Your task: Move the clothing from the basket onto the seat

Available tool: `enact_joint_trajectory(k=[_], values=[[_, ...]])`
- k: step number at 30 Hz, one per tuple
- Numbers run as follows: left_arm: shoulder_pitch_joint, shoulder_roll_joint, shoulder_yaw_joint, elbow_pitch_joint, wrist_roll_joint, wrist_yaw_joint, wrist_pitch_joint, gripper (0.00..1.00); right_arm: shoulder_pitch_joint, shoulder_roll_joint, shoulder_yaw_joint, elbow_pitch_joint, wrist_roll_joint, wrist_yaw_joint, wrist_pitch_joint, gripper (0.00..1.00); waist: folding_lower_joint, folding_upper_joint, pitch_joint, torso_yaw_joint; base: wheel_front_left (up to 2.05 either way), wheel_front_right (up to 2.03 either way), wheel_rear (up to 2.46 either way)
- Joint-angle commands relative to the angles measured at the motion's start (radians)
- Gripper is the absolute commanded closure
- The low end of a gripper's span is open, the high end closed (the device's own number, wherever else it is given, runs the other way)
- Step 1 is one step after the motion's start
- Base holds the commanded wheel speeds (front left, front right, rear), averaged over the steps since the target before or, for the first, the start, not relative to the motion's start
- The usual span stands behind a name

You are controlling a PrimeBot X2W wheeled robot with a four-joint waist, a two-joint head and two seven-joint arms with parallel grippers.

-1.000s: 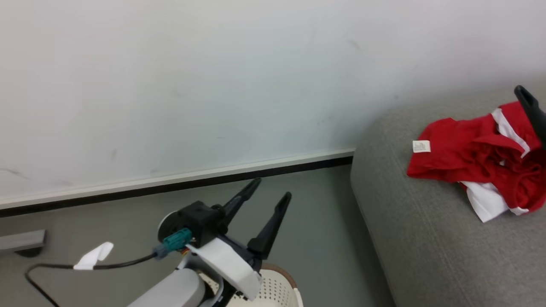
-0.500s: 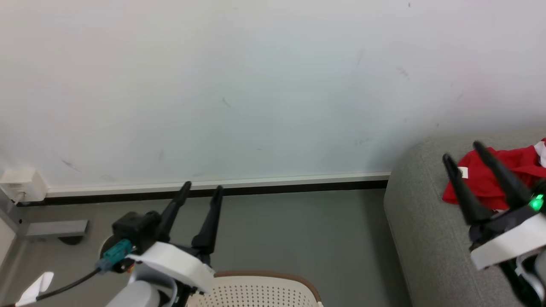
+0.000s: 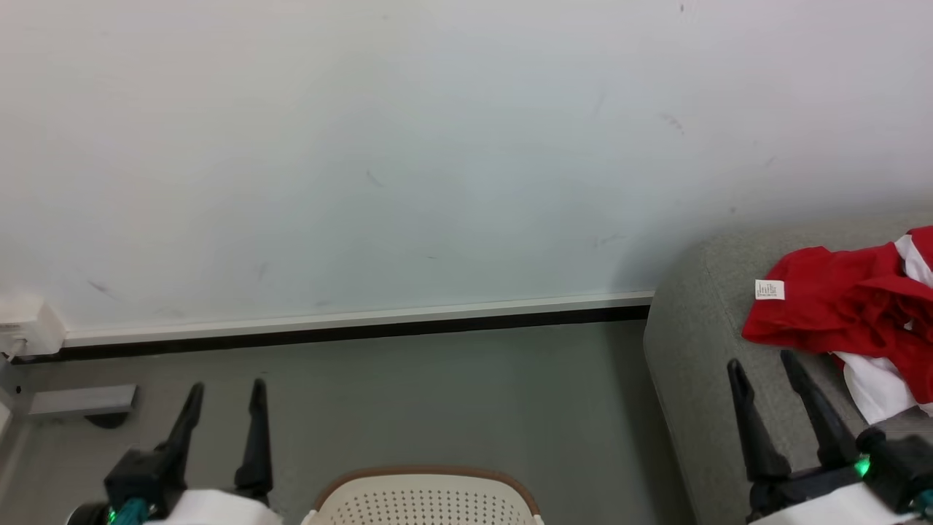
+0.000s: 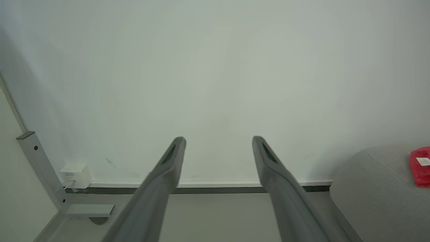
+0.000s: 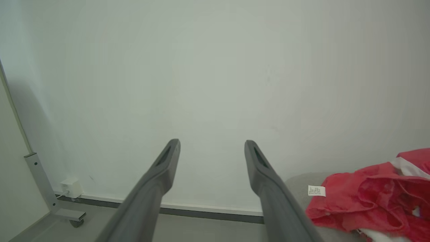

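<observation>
far left, the left end effector [image 3: 226, 385] is seen low in the head view, fingers spread wide with nothing between them; bare wall is seen past its fingers in the left wrist view; just right of it the basket [image 3: 426, 472] pokes up from the bottom edge, with its brown rim and a bit of perforated wall in view, so what's inside can't be told; grey floor [image 3: 466, 394] lies between basket and seat; then comes the seat [image 3: 692, 379], with the right end effector [image 3: 759, 361] seen against its near edge, also wide open and holding nothing; the clothing [image 3: 831, 321] is lying crumpled on the seat cushion just right of those fingers, not touched by them, its care label [image 3: 770, 289] turned up at the left corner; the job looks pretty much done, so the step in hand is judged to be a clean retreat; the right fingers are best pulled straight back and kept off the red fabric so nothing gets snagged and dragged off the edge; the basket should be checked for leftovers before it's called finished
</observation>
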State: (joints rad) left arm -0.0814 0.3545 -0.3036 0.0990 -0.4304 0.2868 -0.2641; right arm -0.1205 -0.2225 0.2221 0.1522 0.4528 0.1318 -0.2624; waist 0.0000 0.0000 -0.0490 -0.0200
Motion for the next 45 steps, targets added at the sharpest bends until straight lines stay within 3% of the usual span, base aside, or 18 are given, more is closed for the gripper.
enact_joint_trajectory(k=[1,12,21,34,45], values=[[0.026,-0.012,0.027,0.000,0.018,-0.008,0.000,0.00,0.026,0.014,-0.010,-0.004,-0.017,-0.002,-0.003,0.00,0.0000,0.0000,0.001,-0.002,0.00,0.00,0.00],[0.129,-0.182,0.258,0.113,0.133,-0.154,0.000,0.00,0.075,0.072,-0.038,0.045,-0.082,-0.002,-0.003,0.00,0.0000,0.0000,-0.014,-0.013,0.00,0.00,0.00],[0.132,-0.253,0.370,0.136,0.228,-0.257,0.000,0.00,0.097,0.070,-0.038,0.042,-0.105,-0.002,-0.003,0.00,0.0000,0.0000,-0.013,-0.016,0.00,0.00,0.00],[0.114,-0.292,0.436,0.154,0.286,-0.315,0.000,0.00,0.073,0.070,-0.023,0.051,-0.094,-0.002,-0.003,0.00,0.0000,0.0000,-0.006,-0.014,0.00,0.00,0.00],[0.109,-0.301,0.461,0.168,0.301,-0.336,0.000,0.00,0.061,0.068,-0.013,0.061,-0.084,-0.002,-0.003,0.00,0.0000,0.0000,0.001,-0.014,0.00,0.00,0.00]])
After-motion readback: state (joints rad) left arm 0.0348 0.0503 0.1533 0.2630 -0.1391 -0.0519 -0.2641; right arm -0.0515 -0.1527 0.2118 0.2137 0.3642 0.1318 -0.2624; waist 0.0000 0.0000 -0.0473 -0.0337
